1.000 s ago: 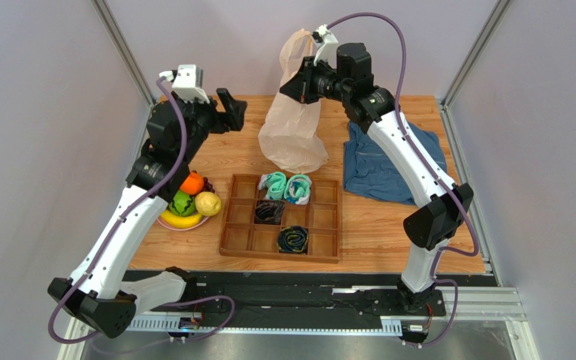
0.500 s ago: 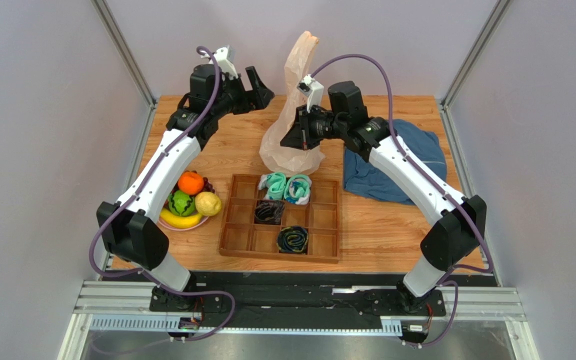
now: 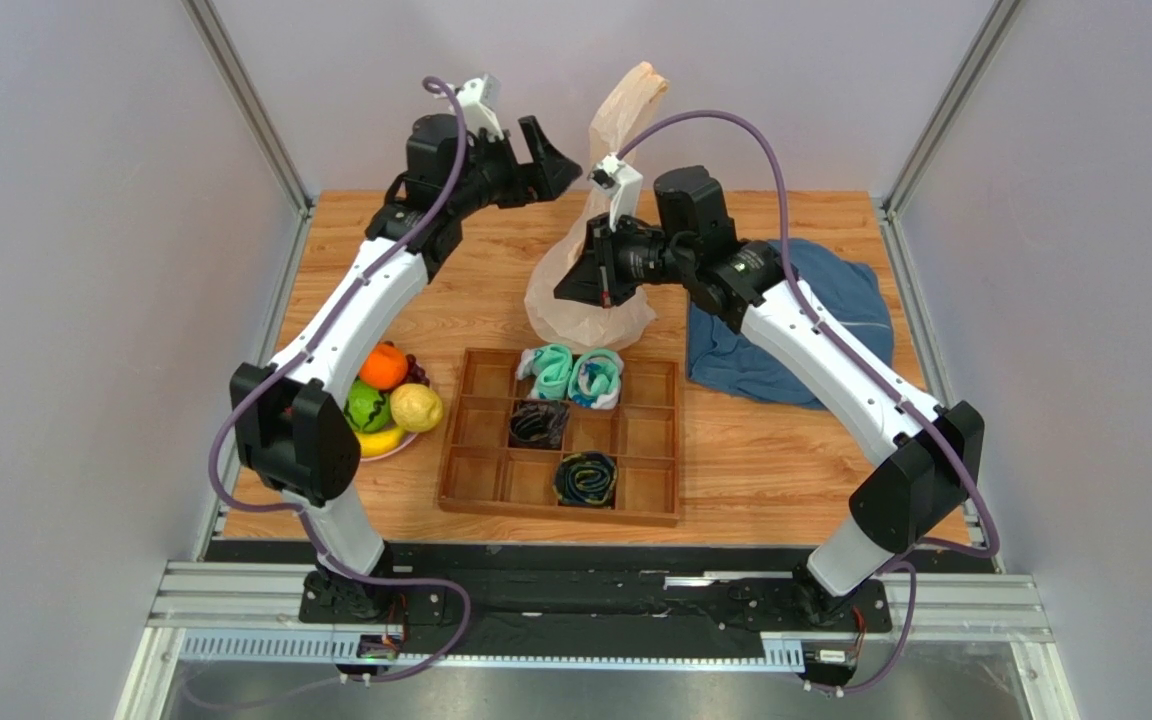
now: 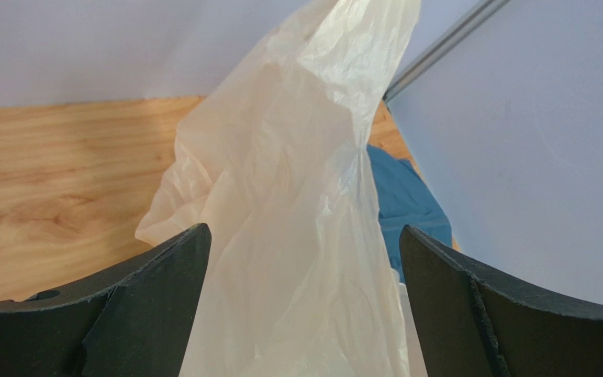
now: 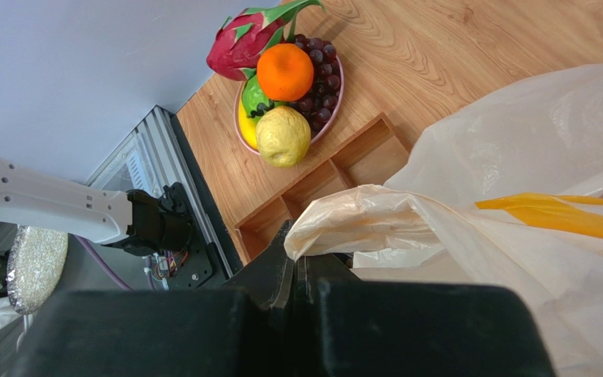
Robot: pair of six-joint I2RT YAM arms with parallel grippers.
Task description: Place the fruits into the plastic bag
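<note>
The cream plastic bag point(image 3: 597, 240) stands tall at the table's far middle, one handle sticking up. My right gripper point(image 3: 579, 285) is shut on a fold of the bag point(image 5: 360, 216) and holds it up. My left gripper point(image 3: 555, 150) is open, raised just left of the bag's top; in the left wrist view the bag point(image 4: 297, 228) fills the gap between its fingers without touching them. The fruits point(image 3: 384, 393) lie on a pink plate at the left: orange point(image 5: 285, 71), lemon point(image 5: 283, 135), dragon fruit point(image 5: 238, 43), grapes point(image 5: 316, 78), green melon, banana.
A wooden divided tray point(image 3: 567, 435) with rolled socks sits in front of the bag. A blue cloth garment point(image 3: 785, 330) lies at the right. The cage posts and walls stand close behind the bag.
My left arm has swung right toward the bag's top, still open. My right gripper has come down and nearer with the bag, whose handle still sticks up.
</note>
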